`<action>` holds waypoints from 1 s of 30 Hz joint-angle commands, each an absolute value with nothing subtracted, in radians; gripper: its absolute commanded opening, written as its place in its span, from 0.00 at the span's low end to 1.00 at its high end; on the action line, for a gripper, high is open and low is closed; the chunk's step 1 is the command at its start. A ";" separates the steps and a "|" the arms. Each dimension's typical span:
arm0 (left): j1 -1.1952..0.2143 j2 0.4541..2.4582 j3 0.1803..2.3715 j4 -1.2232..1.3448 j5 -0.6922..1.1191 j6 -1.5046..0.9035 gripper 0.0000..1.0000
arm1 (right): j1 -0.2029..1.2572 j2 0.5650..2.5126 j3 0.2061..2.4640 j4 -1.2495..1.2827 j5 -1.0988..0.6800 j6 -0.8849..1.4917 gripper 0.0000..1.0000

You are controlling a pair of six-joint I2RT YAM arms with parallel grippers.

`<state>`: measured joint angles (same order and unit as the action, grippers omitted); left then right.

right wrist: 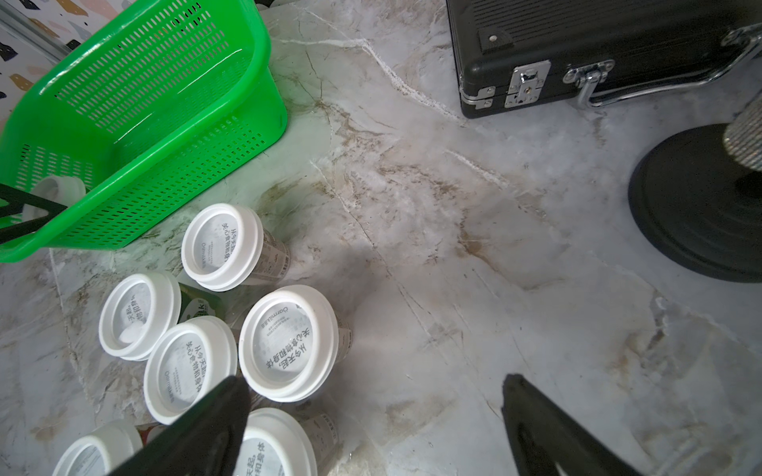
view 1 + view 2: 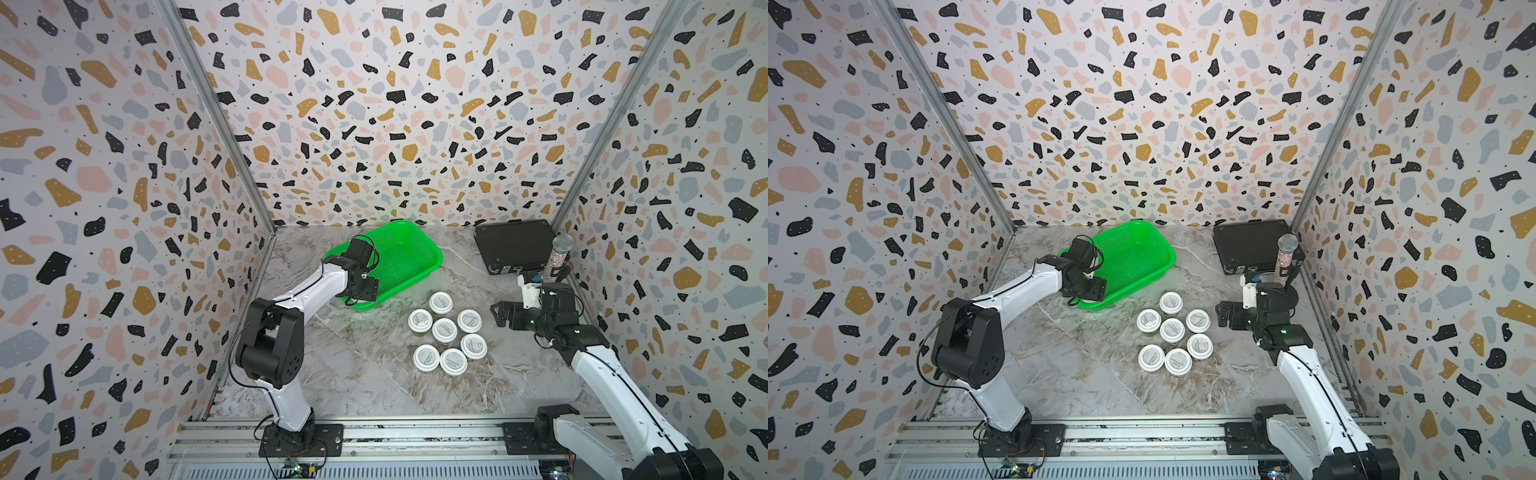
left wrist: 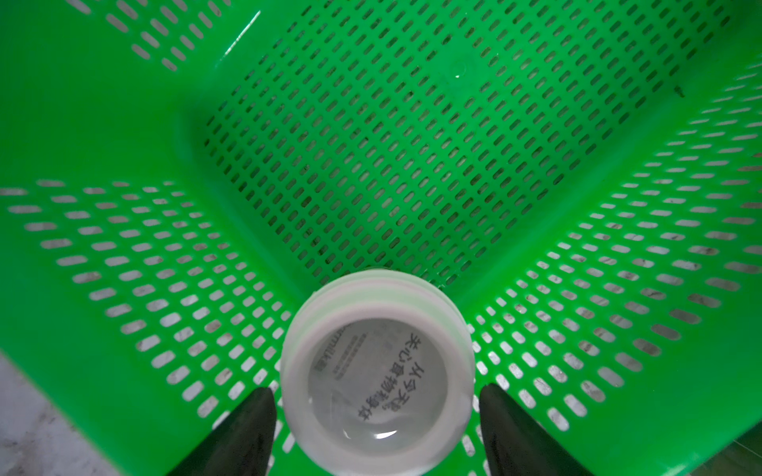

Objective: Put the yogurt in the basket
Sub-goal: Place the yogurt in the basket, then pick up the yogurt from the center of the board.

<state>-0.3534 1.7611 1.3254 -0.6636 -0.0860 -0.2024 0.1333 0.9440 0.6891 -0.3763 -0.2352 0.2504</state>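
Black fingers (image 3: 247,428) of the left gripper (image 3: 376,389) stand apart on either side of one yogurt cup (image 3: 376,371). A thin gap shows at each side, so nothing is grasped. That cup sits in a corner of the green basket (image 3: 123,123). Seven more yogurt cups (image 2: 444,330) cluster on the marble table (image 2: 365,386), near the basket. Beside them the right gripper (image 1: 375,381) hovers spread wide, holding nothing. At the table's far right corner lies a black case (image 2: 515,245).

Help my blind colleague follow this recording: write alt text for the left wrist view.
A white-lidded yogurt cup sits in a corner of a green perforated basket, between the fingers of the open left gripper, which stand just clear of it. No other cup shows in the basket; a strip of marble table shows outside.
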 commanded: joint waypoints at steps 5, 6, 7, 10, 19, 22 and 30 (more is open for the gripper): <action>-0.345 1.696 1.394 -0.697 -0.080 -0.197 0.87 | 0.138 0.937 0.694 -0.395 -0.247 0.255 1.00; -0.345 1.687 1.401 -0.702 -0.078 -0.193 0.89 | 0.138 0.937 0.695 -0.394 -0.248 0.255 1.00; -0.345 1.677 1.412 -0.706 -0.078 -0.192 0.90 | 0.138 0.939 0.695 -0.393 -0.247 0.255 1.00; -0.344 1.639 1.425 -0.717 -0.071 -0.183 0.92 | 0.138 0.943 0.698 -0.393 -0.257 0.255 1.00; -0.449 1.509 1.404 -0.720 0.025 -0.133 0.91 | 0.138 0.958 0.698 -0.376 -0.292 0.259 1.00; -0.525 1.499 1.400 -0.721 0.017 -0.132 0.91 | 0.138 0.957 0.693 -0.371 -0.299 0.262 1.00; -0.693 1.551 1.394 -0.687 -0.013 -0.150 0.89 | 0.138 0.959 0.687 -0.365 -0.304 0.267 1.00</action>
<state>-0.6655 1.5234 1.4040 -0.7094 -0.0013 -0.1497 0.1333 0.9627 0.6891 -0.3729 -0.2905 0.2573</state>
